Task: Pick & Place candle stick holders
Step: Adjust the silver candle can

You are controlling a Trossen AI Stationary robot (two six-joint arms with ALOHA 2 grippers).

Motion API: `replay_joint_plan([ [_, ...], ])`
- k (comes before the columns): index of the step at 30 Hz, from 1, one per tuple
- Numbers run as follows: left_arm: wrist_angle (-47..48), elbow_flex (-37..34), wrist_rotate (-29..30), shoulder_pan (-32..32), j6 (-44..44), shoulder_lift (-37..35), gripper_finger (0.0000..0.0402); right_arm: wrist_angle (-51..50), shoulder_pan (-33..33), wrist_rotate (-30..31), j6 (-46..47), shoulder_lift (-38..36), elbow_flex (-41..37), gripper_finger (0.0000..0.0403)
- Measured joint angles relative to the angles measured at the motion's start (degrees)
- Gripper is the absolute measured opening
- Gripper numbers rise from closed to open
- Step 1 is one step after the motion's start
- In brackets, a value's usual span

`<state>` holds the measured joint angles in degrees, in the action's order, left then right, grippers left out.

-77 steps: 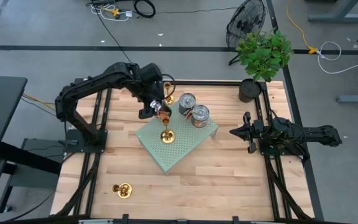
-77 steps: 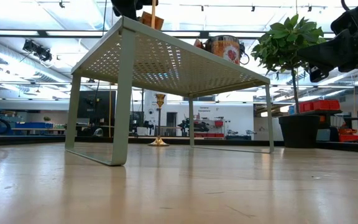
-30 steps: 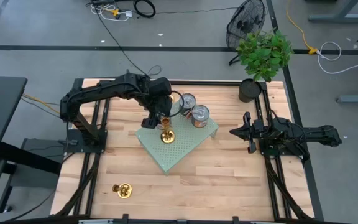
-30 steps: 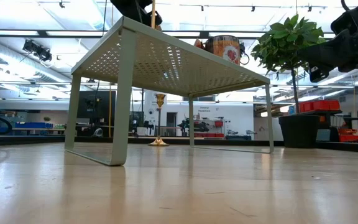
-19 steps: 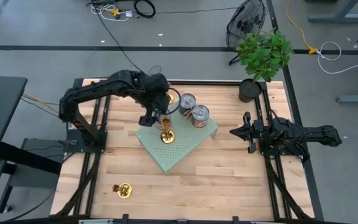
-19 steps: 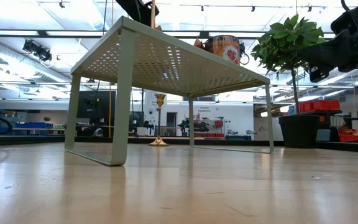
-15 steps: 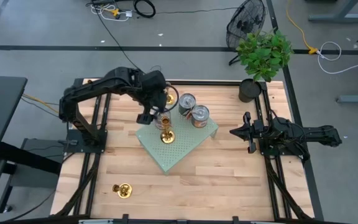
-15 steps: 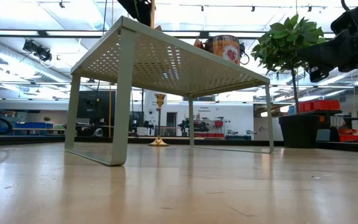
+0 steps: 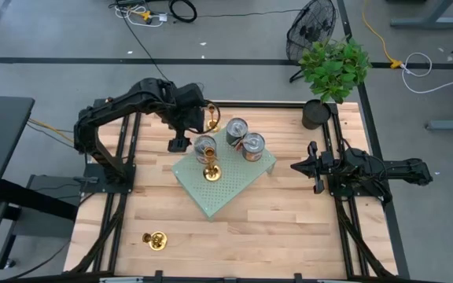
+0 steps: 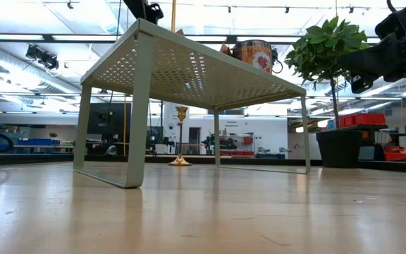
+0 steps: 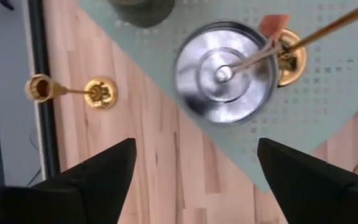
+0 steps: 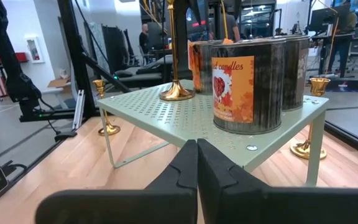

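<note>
Tabletop [image 9: 289,228] with a green perforated rack [image 9: 226,192] at centre, carrying three tin cans [image 9: 252,145] and one brass candle holder [image 9: 209,170], upright near the rack's left corner beside the nearest can. The left claw [image 9: 178,142] has let go of the can beside that holder and pulled back off the rack's left edge, fingers spread wide and empty; the right claw [image 9: 314,167] waits closed at the tabletop's right side. One placement looks done, with two holders left on the tabletop: one [image 9: 213,122] just behind the rack, one [image 9: 157,240] near the front left.
</note>
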<state>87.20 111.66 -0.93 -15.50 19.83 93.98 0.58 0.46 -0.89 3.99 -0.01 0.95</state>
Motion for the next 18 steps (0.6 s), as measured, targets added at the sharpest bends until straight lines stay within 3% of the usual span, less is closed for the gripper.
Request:
replay_joint_plan([
  [5, 0.88, -0.95, -0.35, -0.07, -1.28, -1.26, 0.0312, 0.00, -0.02, -0.01, -0.01, 0.00, 0.00, 0.0003],
  [18, -6.23, -17.02, -0.44, -0.09, -2.88, -9.77, 0.0233, 0.00, 0.00, -0.02, -0.01, 0.00, 0.00, 0.0003],
])
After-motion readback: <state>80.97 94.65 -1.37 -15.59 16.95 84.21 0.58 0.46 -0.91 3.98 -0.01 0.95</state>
